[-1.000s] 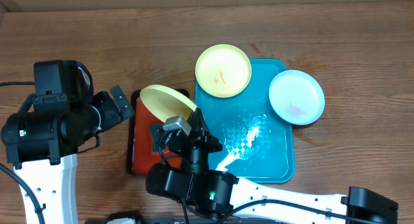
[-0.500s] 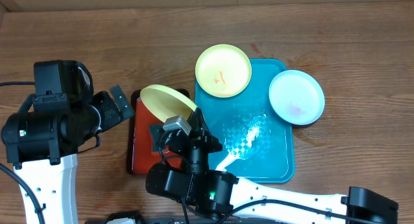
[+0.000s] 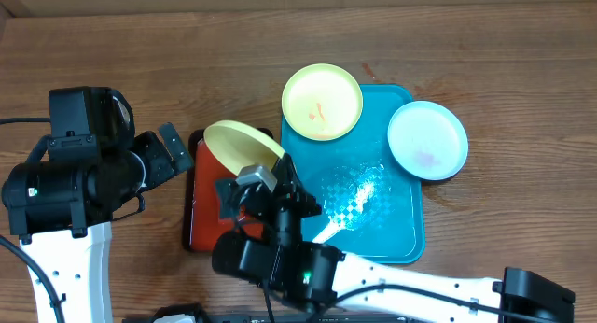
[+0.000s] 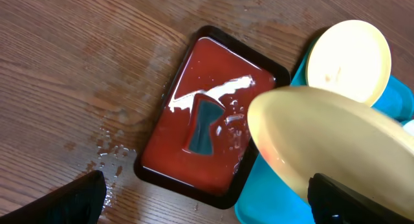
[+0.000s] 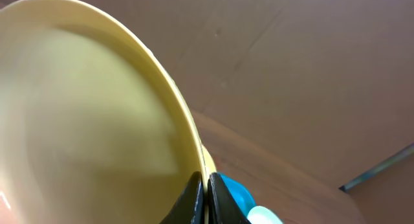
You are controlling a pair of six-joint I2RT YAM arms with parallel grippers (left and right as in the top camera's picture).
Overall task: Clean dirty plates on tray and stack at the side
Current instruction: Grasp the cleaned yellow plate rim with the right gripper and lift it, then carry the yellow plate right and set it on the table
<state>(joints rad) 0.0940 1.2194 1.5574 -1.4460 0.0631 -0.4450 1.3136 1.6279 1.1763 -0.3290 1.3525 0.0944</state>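
My right gripper (image 5: 206, 199) is shut on the rim of a pale yellow-green plate (image 5: 84, 114) and holds it tilted above the red tray; the gripper (image 3: 269, 172) and the plate (image 3: 238, 144) also show in the overhead view. A second yellow-green plate (image 3: 322, 101) with orange specks lies on the far left corner of the blue tray (image 3: 373, 225). A white plate (image 3: 427, 139) overhangs the tray's right edge. My left gripper (image 3: 170, 151) is open and empty left of the held plate. The left wrist view shows the held plate (image 4: 323, 140) at its right edge.
A smaller red tray (image 3: 199, 225) with a black rim stands left of the blue tray, its base wet; it also shows in the left wrist view (image 4: 194, 75). Water drops (image 4: 107, 153) lie on the wood beside it. Bare wood tabletop (image 3: 504, 52) surrounds both trays.
My right gripper and the held plate have shifted very slightly. The left arm and the other plates have not moved.
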